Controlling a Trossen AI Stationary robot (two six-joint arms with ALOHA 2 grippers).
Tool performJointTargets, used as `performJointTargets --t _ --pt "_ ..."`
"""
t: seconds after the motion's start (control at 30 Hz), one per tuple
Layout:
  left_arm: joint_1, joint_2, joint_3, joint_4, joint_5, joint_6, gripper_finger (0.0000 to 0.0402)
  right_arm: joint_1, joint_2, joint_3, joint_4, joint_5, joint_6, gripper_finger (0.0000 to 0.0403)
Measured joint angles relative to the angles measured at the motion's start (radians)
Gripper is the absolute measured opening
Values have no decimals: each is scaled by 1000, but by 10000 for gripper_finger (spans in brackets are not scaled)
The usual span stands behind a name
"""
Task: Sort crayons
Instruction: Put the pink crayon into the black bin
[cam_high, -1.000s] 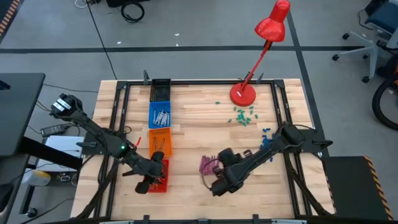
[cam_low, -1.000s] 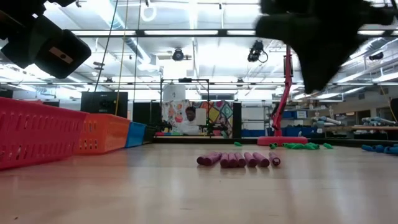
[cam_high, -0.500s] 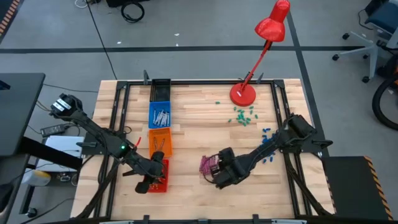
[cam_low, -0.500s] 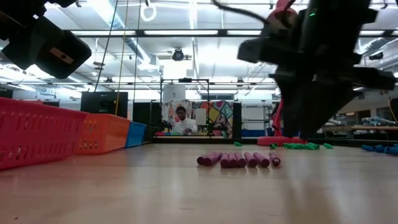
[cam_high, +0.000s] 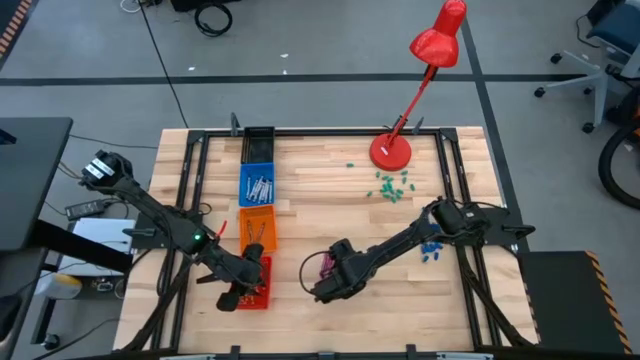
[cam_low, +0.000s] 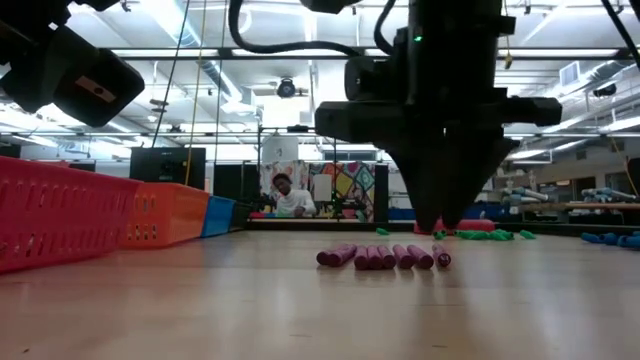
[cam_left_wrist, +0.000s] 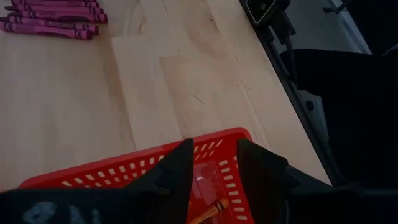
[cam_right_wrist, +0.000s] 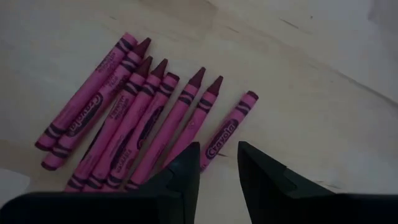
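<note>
Grey crayons (cam_high: 258, 187) lie in the blue bin (cam_high: 243, 176) and brown ones in the orange bin (cam_high: 243, 215), left of centre in the high view. My right gripper (cam_high: 322, 287), jaws narrowly parted and empty, hovers over the loose pink crayons (cam_right_wrist: 144, 127) at lower centre. My left gripper (cam_left_wrist: 212, 172), parted and empty, waits over the red bin (cam_left_wrist: 225, 142); I judge the pinks remain.

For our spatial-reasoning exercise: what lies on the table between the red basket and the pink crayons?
Only bare wood: in the left wrist view nothing lies between the red basket and the pink crayons.
</note>
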Motion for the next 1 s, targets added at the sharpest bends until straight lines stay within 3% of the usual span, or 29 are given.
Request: performJointTargets --t 0.47,0.73,1.0 --pt "0 0 0 -15 0 1 135 0 0 0 2 -6 24 113" --pt "0 0 0 -16 0 1 135 1 -11 -118 153 -50 36 113" --pt "0 0 0 -16 0 1 135 10 -14 -131 157 -81 -5 104"
